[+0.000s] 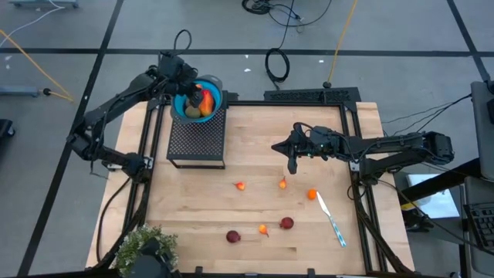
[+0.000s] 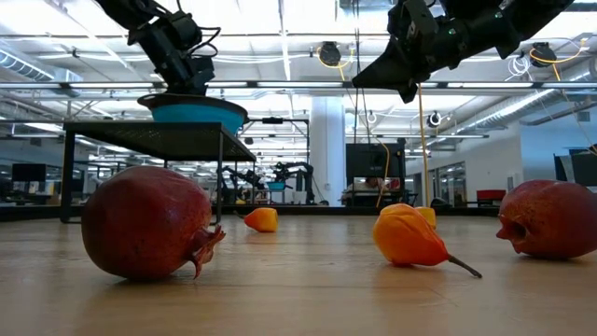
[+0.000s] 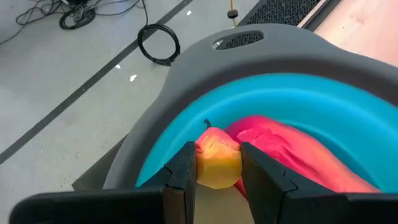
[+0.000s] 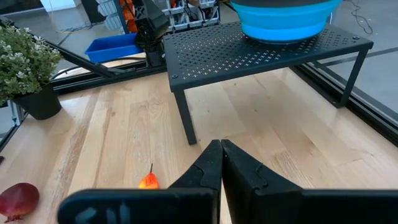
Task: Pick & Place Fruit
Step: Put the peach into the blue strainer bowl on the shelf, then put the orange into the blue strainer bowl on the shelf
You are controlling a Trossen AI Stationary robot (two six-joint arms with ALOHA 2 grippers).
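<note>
A blue bowl with a grey rim (image 1: 217, 86) stands on a black perforated stand (image 1: 197, 135) at the table's far left. In it lie a red-orange oblong fruit (image 3: 292, 152) and an olive-brown oval (image 1: 193, 113). My left gripper (image 3: 217, 182) is over the bowl, shut on a small yellow-orange fruit (image 3: 217, 163). My right gripper (image 1: 292, 161) hovers shut above the table's middle, holding nothing. On the table lie two dark red balls (image 1: 233, 236) (image 1: 286, 223) and several small orange fruits, such as (image 1: 241, 185). My left gripper pinches the small yellow-orange fruit by its two opposite sides (image 3: 200, 163) between its two fingers. The fingers (image 3: 182, 174) slant downward into the bowl from the table's left side. The fruit sits over the bowl's inside, beside the red-orange oblong; whether it touches that, I cannot tell.
A slim white and blue utensil (image 1: 332, 220) lies near the table's right edge. A bushy green potted plant (image 1: 143, 247) stands at the near left corner. Black frame rails run along the table's left, far and right sides. Bare wood lies between the stand and the scattered fruit.
</note>
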